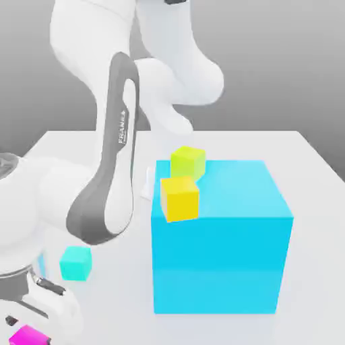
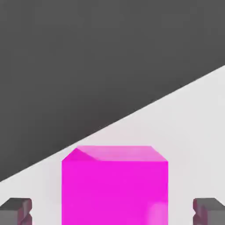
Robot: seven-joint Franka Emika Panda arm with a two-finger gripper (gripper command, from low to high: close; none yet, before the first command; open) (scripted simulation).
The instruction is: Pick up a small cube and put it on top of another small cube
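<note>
My gripper [image 2: 112,212] is open, a finger [image 2: 16,211] on each side of the pink cube [image 2: 114,186], not touching. The cube sits on the white table [image 2: 193,127]. It looks rigid, light, smooth-faced; I'd pinch opposite flat sides at mid-height.

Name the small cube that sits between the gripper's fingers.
The magenta-pink cube, at the exterior view's bottom left; the turquoise, yellow and lime cubes sit farther away.
</note>
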